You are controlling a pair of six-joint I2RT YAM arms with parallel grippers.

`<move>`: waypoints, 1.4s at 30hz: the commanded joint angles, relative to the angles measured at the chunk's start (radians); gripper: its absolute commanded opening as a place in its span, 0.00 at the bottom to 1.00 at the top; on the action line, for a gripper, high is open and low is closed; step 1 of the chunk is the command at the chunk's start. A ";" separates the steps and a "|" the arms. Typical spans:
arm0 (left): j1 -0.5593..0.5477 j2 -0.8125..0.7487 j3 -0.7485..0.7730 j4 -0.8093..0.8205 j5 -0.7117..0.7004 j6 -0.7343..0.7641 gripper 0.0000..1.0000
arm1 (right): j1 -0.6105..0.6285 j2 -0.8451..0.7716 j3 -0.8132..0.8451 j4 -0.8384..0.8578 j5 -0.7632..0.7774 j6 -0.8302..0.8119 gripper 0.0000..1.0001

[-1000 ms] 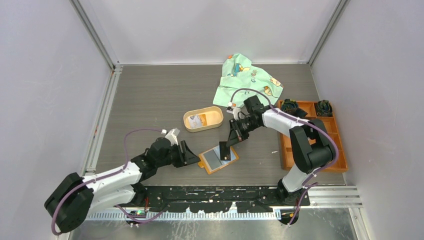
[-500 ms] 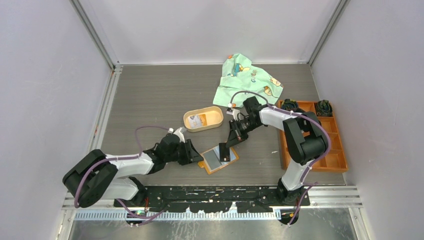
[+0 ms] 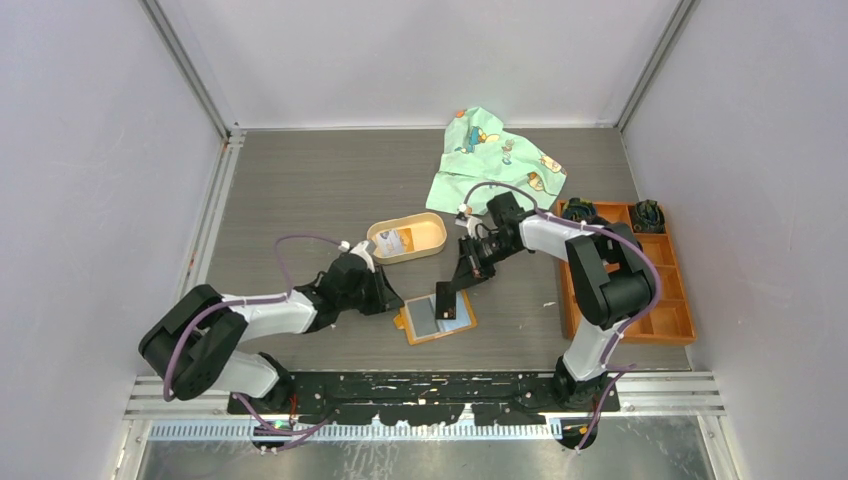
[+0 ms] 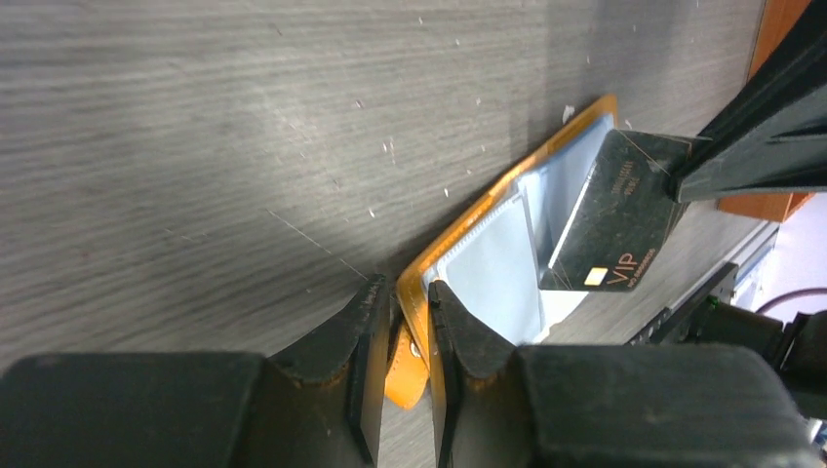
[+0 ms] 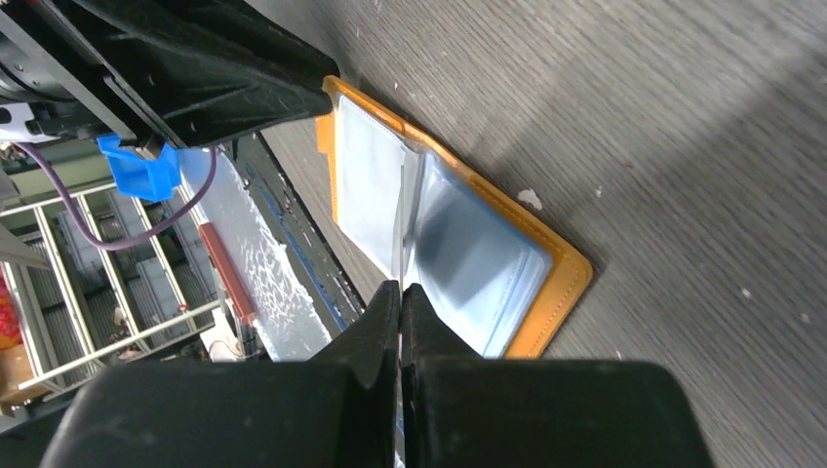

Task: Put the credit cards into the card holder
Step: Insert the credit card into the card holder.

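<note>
Now, card holder (image 4: pixel 464 226) edge in left tool (image 4: pixel 410 300), card (image 4: pixel 614 219) in right tool (image 5: pixel 401 292)

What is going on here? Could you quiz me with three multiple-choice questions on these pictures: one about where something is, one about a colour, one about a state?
1. Where does the card holder lie?
A) on a chair
B) on the table, between the two arms
C) on the floor

2. What colour is the card held in the right jaws?
A) dark
B) red
C) yellow

3. The card holder is:
A) snapped shut
B) open, clear sleeves showing
C) standing on edge

Answers:
1 B: the top view shows it flat on the grey table.
2 A: the left wrist view shows it blackish with light lettering.
3 B: both wrist views show its sleeves spread open.
</note>
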 commanded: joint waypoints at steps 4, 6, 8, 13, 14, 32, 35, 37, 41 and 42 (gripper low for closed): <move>0.021 -0.053 0.032 -0.016 -0.046 0.055 0.26 | -0.026 -0.090 -0.066 0.127 -0.017 0.104 0.01; 0.022 -0.099 0.032 -0.058 -0.049 0.060 0.28 | -0.025 -0.073 -0.065 0.126 -0.028 0.106 0.01; 0.022 -0.150 0.024 -0.097 -0.035 0.060 0.30 | -0.021 -0.055 -0.065 0.125 -0.043 0.109 0.01; 0.019 -0.223 -0.031 -0.106 0.049 -0.010 0.33 | 0.004 -0.029 -0.067 0.126 -0.054 0.112 0.01; 0.017 -0.233 -0.044 -0.102 0.059 -0.031 0.33 | 0.006 -0.025 -0.067 0.126 -0.052 0.113 0.01; -0.099 -0.139 -0.044 -0.145 0.057 -0.140 0.33 | 0.041 0.046 -0.078 0.110 -0.060 0.108 0.01; -0.098 -0.117 -0.042 -0.140 0.052 -0.135 0.32 | 0.044 0.067 -0.074 0.105 -0.067 0.106 0.01; -0.098 -0.110 -0.040 -0.139 0.044 -0.132 0.32 | 0.047 0.079 -0.064 0.090 -0.066 0.096 0.01; -0.098 -0.091 -0.022 -0.145 0.031 -0.116 0.31 | 0.051 0.088 -0.044 0.072 -0.061 0.084 0.02; -0.098 -0.081 -0.017 -0.144 0.030 -0.111 0.31 | 0.052 0.090 -0.044 0.073 -0.059 0.086 0.02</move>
